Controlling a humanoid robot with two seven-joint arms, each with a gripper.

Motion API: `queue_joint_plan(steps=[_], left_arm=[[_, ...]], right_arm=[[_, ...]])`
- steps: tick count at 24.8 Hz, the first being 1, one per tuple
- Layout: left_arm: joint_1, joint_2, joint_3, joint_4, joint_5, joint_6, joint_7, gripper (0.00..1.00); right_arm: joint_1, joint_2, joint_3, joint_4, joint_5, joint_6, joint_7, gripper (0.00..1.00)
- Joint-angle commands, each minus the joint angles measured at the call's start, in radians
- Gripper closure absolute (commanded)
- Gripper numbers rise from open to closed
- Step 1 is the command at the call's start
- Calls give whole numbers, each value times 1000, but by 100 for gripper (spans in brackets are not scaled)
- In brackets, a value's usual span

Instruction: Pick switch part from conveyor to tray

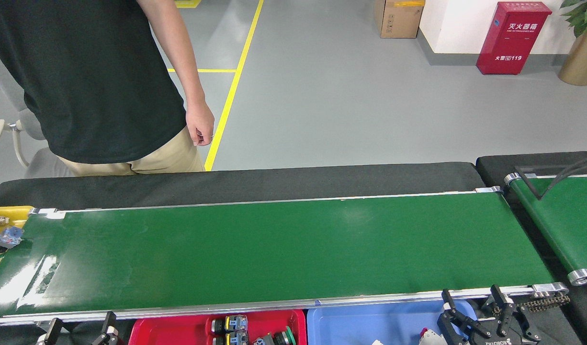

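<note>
switch part [6, 237] at conveyor's [274, 249] nine o'clock end looks light, rigid; grip its blue body. right gripper [480, 314] released; left gripper [80, 330] spread, empty.

Upper right of the frame, a red cabinet [513, 37] carries white Chinese characters across its top, 灭火器箱, and lower down more white print ending in 119. At the bottom right edge, my right gripper [473, 311] bears white lettering, upside down from here, that seems to read ROBOTIQ. I can read nothing else.
</note>
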Motion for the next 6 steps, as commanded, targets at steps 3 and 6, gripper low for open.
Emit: queue_joint_plan(steps=[3, 6], left_arm=[[0, 4, 13, -1, -2, 7, 11, 0], [1, 4, 11, 4, -2, 7, 12, 0]], right_arm=[[-1, 3, -2, -15, -2, -11, -3, 1], [4, 2, -2, -15, -2, -15, -32, 1]])
